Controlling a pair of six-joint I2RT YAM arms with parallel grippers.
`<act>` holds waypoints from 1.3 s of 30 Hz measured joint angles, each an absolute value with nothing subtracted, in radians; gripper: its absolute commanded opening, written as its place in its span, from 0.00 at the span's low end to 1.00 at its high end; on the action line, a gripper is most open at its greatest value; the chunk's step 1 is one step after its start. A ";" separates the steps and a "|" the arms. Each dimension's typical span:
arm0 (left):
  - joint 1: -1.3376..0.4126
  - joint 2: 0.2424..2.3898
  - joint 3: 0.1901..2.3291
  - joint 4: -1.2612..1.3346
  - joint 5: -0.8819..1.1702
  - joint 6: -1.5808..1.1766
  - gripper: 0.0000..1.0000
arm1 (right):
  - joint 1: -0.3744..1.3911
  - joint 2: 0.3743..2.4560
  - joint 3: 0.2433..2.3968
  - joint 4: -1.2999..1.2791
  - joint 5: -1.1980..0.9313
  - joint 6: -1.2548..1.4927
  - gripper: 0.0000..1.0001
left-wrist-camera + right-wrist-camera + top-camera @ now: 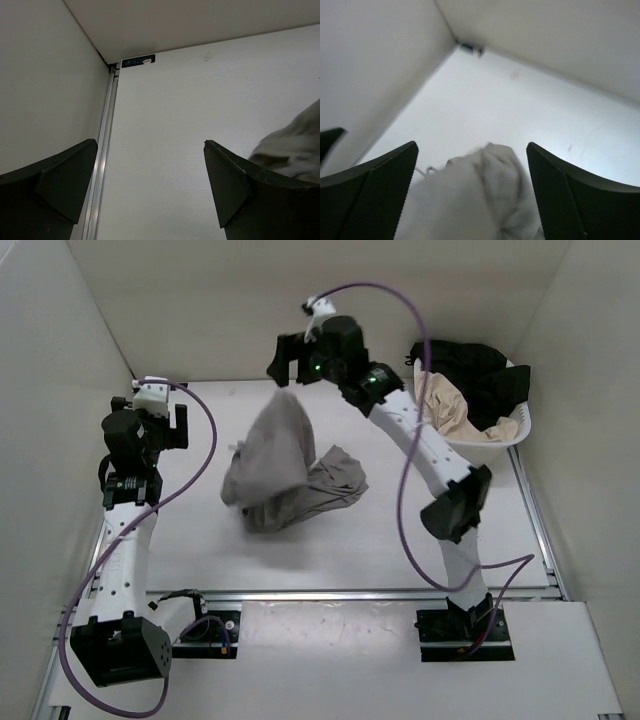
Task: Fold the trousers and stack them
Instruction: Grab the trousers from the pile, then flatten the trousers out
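Note:
The grey trousers [285, 465] are a crumpled heap in the middle of the table, with one bunched part standing up tall toward my right gripper. My right gripper [286, 362] is high above the far side of the heap, jaws wide apart. In the right wrist view the trousers [470, 200] lie blurred below and between the open fingers [555, 195], and I cannot tell if they touch. My left gripper [160, 432] is open and empty over the table's left side. In the left wrist view only an edge of the trousers [295, 147] shows at the right.
A white laundry basket [512, 436] at the back right holds black clothes [480, 375] and a beige garment [450, 410]. White walls enclose the table on the left, back and right. A metal rail [102, 150] runs along the left edge.

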State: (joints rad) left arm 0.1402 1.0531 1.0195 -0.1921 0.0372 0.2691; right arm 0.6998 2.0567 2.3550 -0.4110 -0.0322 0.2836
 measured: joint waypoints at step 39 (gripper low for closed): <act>-0.197 1.468 0.745 -0.456 0.250 0.482 0.14 | 0.635 2.266 1.855 -0.791 -0.012 0.206 0.00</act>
